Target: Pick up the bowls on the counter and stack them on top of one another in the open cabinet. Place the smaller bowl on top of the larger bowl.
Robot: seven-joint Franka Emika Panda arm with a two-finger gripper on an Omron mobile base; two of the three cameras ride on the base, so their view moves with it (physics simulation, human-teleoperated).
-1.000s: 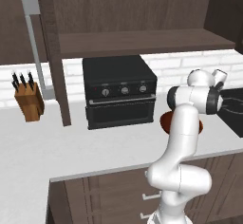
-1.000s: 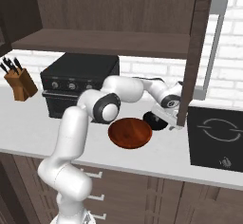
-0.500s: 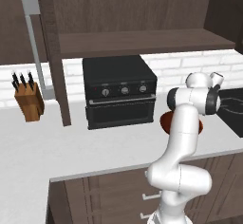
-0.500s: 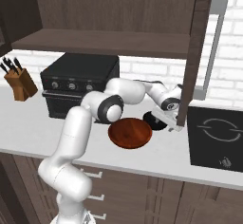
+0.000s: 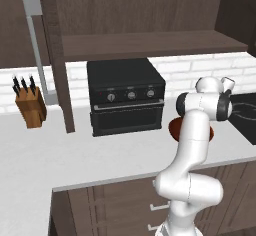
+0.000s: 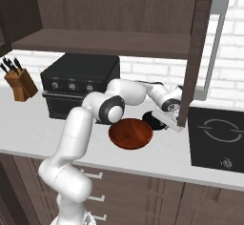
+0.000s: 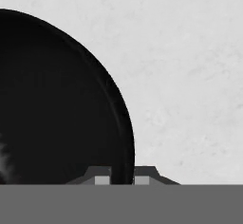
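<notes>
Now, from the right base view, the end effector point(image 6: 164, 122) is low over the small shiny round black bowl point(image 6: 153, 119), which sits on the white-grey worktop point(image 6: 28, 128) just beside the wide flat reddish-brown bowl point(image 6: 131, 134). Up close in the hand view, its two tips pinch the black bowl's thin rim point(image 7: 124, 137), nearly shut. That edge hold looks small, so the bowl might tip or slip when lifted.
</notes>
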